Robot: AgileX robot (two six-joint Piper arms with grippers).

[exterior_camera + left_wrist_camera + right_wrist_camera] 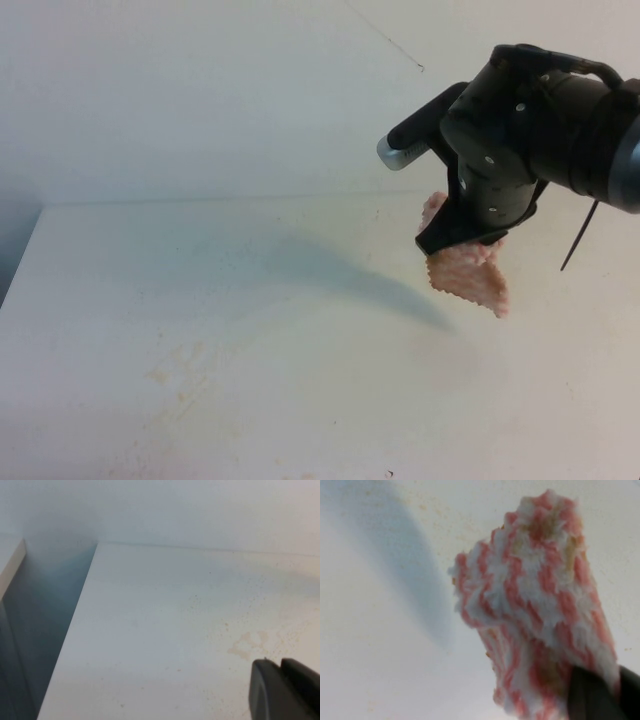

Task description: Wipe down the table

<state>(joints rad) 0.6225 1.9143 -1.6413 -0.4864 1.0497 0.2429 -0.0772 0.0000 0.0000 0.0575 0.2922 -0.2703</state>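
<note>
Pale wall behind; plain white counter (300,400) fills the lower part of the high view, its left edge dropping into a dark gap.

Left side: faint orange-brown smeared stain (170,365) on the counter, with small specks around it. The left wrist view shows the same stain (247,645) not far from the left hand (282,692). Only a dark corner of that hand shows, low over the counter. Open or closed: cannot tell. It holds nothing that I can see.

Middle: long grey shadow (330,270) of the right arm lying across the counter.

Right side: right hand (455,235) raised above the counter and pinched tight on the pink-and-white striped fluffy cloth (470,275). The cloth hangs limp below the hand, clear of the surface by the look of the separate shadow, and well apart from the stain. The right wrist view shows some yellowish soiling on the cloth (540,605).

Risks, as I judge them:
- The grip takes only the upper part of the cloth. Dragging friction could pull it free mid-wipe.
- A limp hanging cloth may fold or trail, so only a narrow strip touches and the stain is missed.
- Coming down too low would put the hard hand, not the cloth, on the counter.
- The soiled patch could smear rather than lift the mark.
- The left hand sits near the stain, so a leftward sweep risks the arms meeting.
- Overshooting would carry the cloth past the left edge.
</note>
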